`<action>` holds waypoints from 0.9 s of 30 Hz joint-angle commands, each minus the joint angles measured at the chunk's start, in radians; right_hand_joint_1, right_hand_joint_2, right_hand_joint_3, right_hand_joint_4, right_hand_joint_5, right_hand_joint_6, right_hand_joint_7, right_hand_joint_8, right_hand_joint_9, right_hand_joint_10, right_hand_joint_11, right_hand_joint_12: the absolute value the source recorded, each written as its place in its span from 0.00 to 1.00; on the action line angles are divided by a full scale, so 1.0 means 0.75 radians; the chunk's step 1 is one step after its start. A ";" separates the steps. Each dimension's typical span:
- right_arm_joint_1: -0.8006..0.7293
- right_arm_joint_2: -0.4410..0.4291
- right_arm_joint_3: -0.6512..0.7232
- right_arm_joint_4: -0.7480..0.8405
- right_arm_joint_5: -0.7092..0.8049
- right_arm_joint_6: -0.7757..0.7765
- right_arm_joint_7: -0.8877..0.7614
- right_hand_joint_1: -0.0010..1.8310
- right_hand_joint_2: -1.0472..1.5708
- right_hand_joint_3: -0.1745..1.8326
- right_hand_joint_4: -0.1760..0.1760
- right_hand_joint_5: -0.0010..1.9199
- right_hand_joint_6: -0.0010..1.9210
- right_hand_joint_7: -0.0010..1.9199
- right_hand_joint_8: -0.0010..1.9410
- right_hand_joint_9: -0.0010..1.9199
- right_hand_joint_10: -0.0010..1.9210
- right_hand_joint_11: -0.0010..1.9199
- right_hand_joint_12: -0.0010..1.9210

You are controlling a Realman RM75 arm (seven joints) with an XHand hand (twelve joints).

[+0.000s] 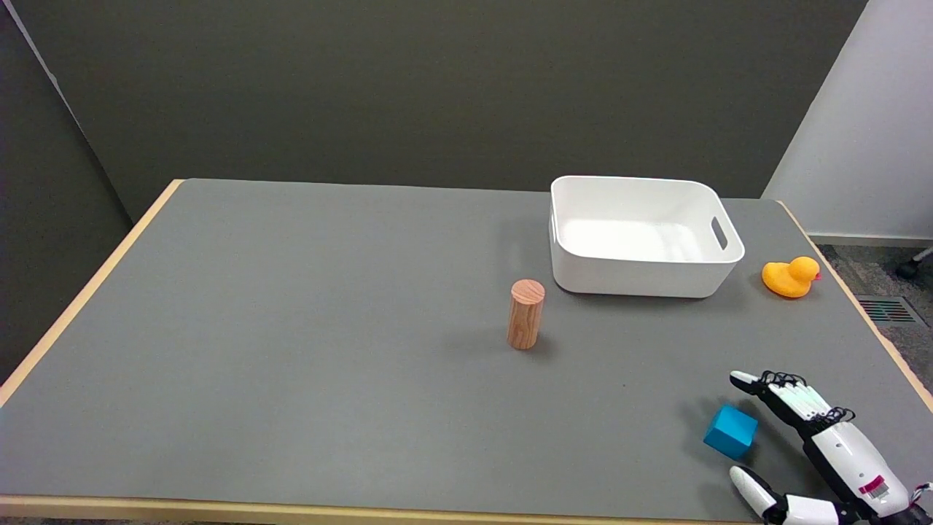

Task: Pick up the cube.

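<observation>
Blue cube [730, 432] sits near right table corner, between spread fingers and thumb of right hand [809, 437]. Hand wide open, empty. Best: close evenly on opposite faces, then lift straight.

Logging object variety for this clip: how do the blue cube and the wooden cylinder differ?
The blue cube is a flat-faced block in solid blue; the wooden cylinder is round, brown and grained. The cylinder stands upright and taller near the table's middle; the cube sits lower by the near right edge. The cube lies between the spread fingers of the right hand; the cylinder has nothing around it. Both rest on the grey table.
</observation>
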 commanded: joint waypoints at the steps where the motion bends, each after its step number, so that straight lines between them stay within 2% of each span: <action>1: 0.043 0.007 0.002 -0.023 0.030 0.005 0.020 0.40 0.65 0.54 0.42 0.15 0.27 0.25 0.27 0.18 0.47 0.10 0.70; 4: 0.043 0.007 0.002 -0.023 0.030 0.005 0.020 0.42 0.65 0.55 0.44 0.17 0.31 0.28 0.31 0.22 0.50 0.12 0.73; 10: 0.043 0.005 0.002 -0.018 0.030 0.003 0.020 0.42 0.65 0.56 0.45 0.18 0.32 0.28 0.32 0.23 0.51 0.12 0.75; 11: 0.031 -0.002 -0.009 0.001 0.049 0.026 0.036 0.42 0.65 0.56 0.45 0.18 0.32 0.28 0.32 0.23 0.51 0.13 0.75; 12: -0.053 -0.042 -0.074 0.118 0.160 0.181 0.133 0.42 0.65 0.56 0.45 0.18 0.32 0.28 0.32 0.23 0.51 0.13 0.75; 13: 0.045 0.005 -0.003 -0.016 0.032 0.000 0.021 0.42 0.65 0.55 0.45 0.18 0.32 0.28 0.32 0.23 0.51 0.13 0.75; 27: 0.062 0.010 -0.012 -0.014 0.021 -0.011 0.066 0.36 0.64 0.53 0.45 0.15 0.27 0.22 0.25 0.17 0.48 0.10 0.73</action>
